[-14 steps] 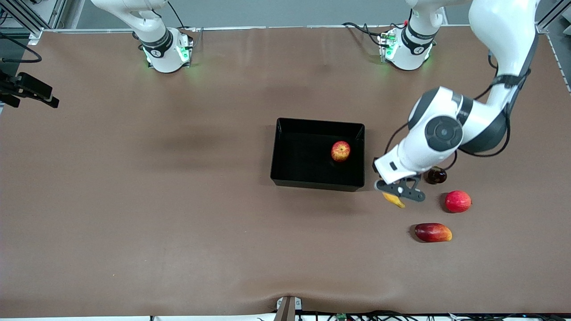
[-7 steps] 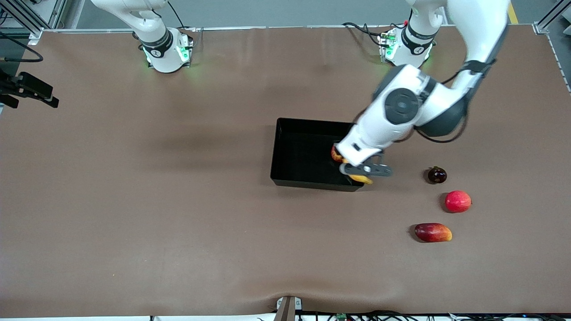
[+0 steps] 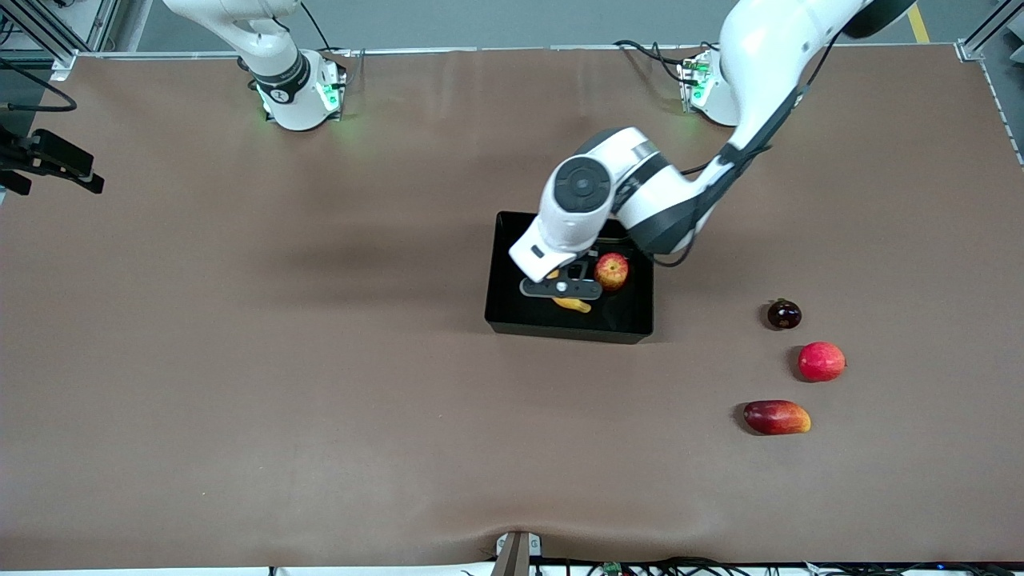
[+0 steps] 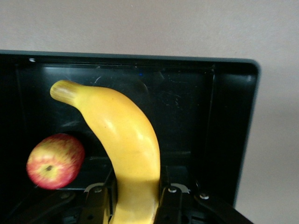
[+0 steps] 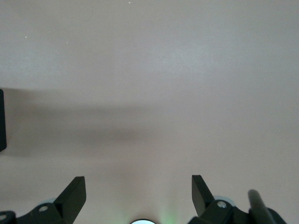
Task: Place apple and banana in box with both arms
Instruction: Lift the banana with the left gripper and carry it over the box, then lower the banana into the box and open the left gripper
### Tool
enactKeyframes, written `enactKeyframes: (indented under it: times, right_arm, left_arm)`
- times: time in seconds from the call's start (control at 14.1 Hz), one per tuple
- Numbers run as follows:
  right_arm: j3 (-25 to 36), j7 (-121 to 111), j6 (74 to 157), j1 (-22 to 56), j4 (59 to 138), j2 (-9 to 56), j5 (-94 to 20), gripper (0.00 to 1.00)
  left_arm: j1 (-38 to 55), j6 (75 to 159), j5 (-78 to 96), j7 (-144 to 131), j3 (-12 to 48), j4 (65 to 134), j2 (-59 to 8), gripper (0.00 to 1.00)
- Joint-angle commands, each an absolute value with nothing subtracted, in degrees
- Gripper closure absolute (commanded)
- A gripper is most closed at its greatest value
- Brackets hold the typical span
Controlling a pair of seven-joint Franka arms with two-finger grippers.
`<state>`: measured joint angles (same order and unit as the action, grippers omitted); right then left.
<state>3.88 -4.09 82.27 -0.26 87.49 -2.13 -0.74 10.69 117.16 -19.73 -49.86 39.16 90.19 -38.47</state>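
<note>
The black box (image 3: 500, 308) sits mid-table. The apple (image 3: 611, 270) lies inside it, toward the left arm's end; it also shows in the left wrist view (image 4: 55, 161). My left gripper (image 3: 562, 288) is over the box, shut on the yellow banana (image 3: 572, 304), which sticks out from between the jaws in the left wrist view (image 4: 120, 135) above the box floor (image 4: 187, 107). My right gripper (image 5: 138, 193) is open and empty over bare table near its base; it is at the far left edge of the front view.
Toward the left arm's end of the table lie a dark round fruit (image 3: 783, 314), a pinkish-red round fruit (image 3: 821, 361) and a red-and-yellow mango (image 3: 776, 417), all outside the box. My black right gripper is at the table's edge by the right arm's end.
My left gripper has carried the banana from the table beside the box to over the box's inside. The apple and the other fruits have not moved.
</note>
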Motion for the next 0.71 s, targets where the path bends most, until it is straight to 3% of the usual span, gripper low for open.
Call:
enactKeyframes:
  times: [0.0, 0.36, 0.64]
  right_arm:
    - [3.4, -4.5, 82.1, -1.2, 87.9, -2.8, -0.3, 0.00]
    - [3.5, -4.4, 82.1, -1.4, 87.9, -2.7, -0.4, 0.00]
    - [3.5, -4.4, 82.1, -1.6, 87.9, -2.7, -0.4, 0.00]
  left_arm:
    - [12.4, 119.7, -22.1, -51.1, 38.7, 87.6, -41.6, 1.00]
    - [19.6, 124.9, -22.2, -51.2, 30.6, 87.6, -42.6, 1.00]
    - [21.9, 128.9, -22.4, -51.0, 28.2, 87.8, -44.8, 1.00]
